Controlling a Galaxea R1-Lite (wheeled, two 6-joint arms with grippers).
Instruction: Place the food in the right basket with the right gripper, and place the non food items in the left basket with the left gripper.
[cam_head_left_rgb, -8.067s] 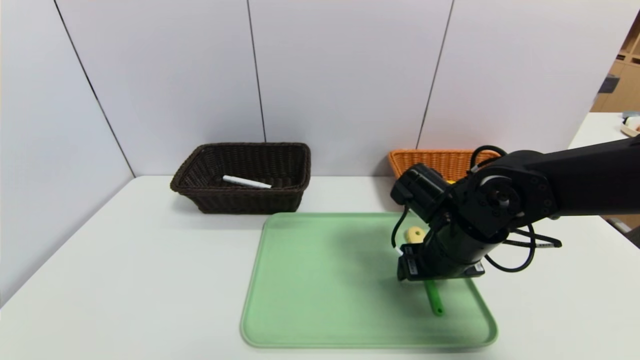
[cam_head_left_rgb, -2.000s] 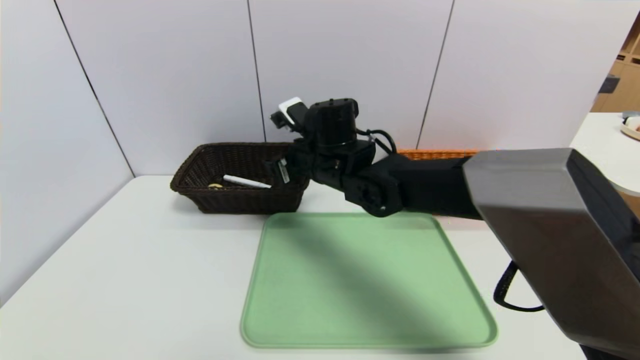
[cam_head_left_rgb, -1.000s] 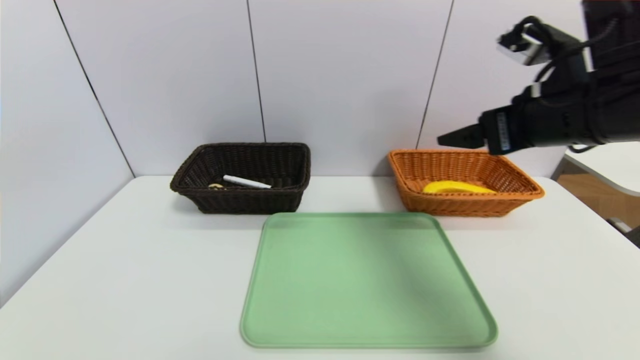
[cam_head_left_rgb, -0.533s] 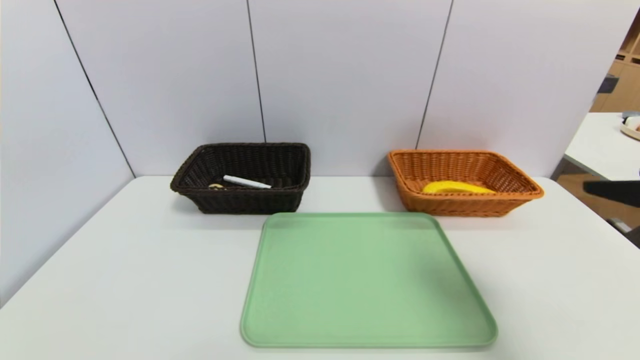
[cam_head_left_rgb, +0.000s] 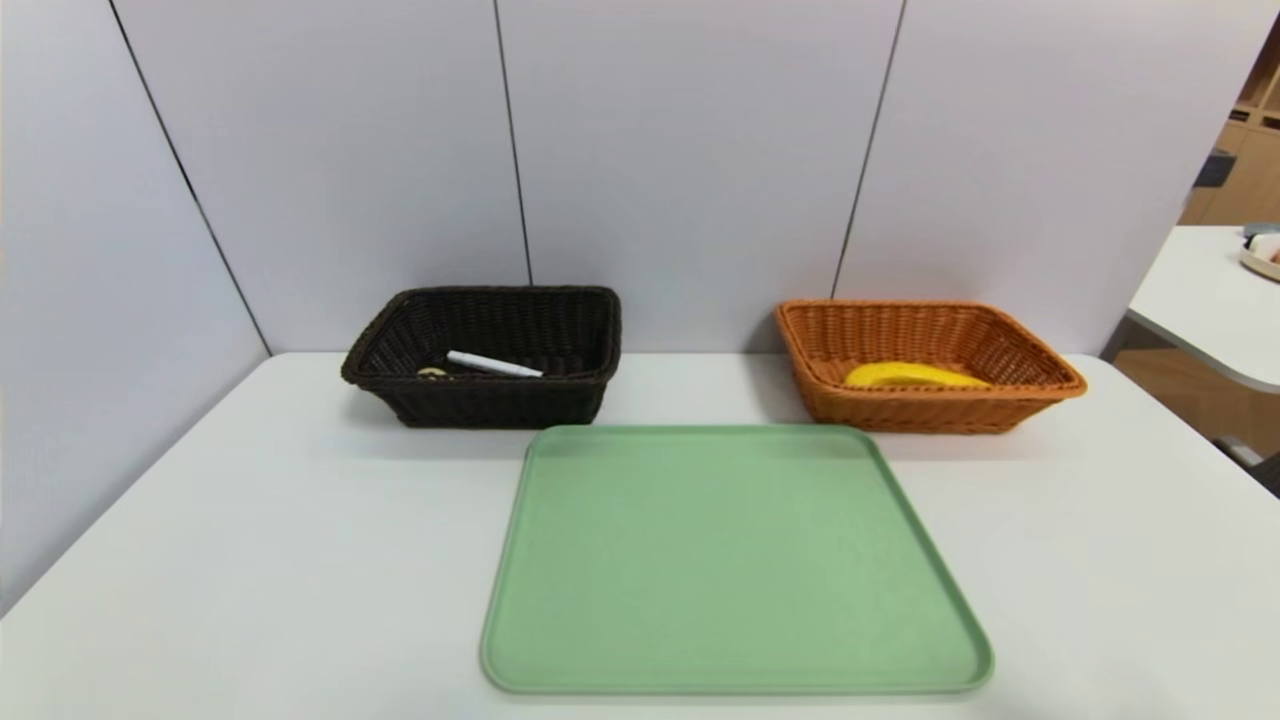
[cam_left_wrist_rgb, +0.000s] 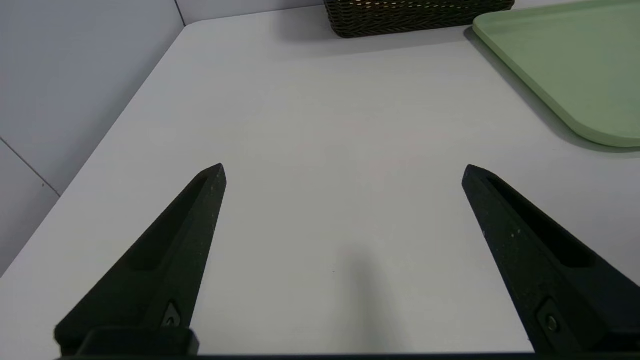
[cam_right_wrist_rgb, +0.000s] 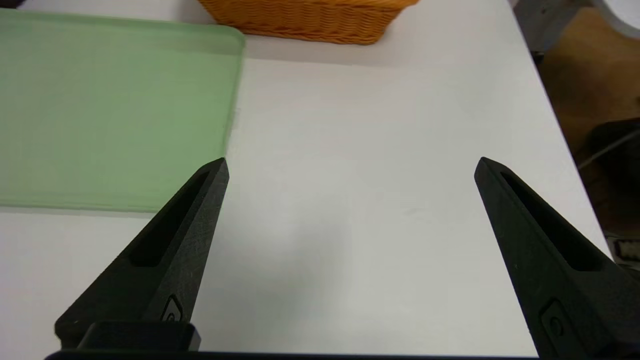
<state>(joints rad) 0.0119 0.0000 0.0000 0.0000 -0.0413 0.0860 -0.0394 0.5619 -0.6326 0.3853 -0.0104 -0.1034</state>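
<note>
Grey wall panels back a white surface (cam_head_left_rgb: 250, 560) that carries a green tray (cam_head_left_rgb: 735, 560) at its centre, with nothing on the tray. Two baskets stand behind the tray, near the wall and well apart from each other.

Left basket (cam_head_left_rgb: 480, 395): dark brown wicker. Inside lies the white marker (cam_head_left_rgb: 493, 364), and beside it a small part of the spoon (cam_head_left_rgb: 432, 372) shows above the front rim; the rest of the spoon is hidden.

Right basket (cam_head_left_rgb: 930, 405): orange wicker. The banana (cam_head_left_rgb: 915, 375) lies inside, along the front wall.

Neither arm appears in the head view. The left pincer (cam_left_wrist_rgb: 342, 172) hangs above bare surface on the left of the tray, its fingers spread wide with nothing between them. The right pincer (cam_right_wrist_rgb: 350, 167) hangs above bare surface on the right of the tray, fingers likewise spread wide and holding nothing; the orange basket lies beyond it.
</note>
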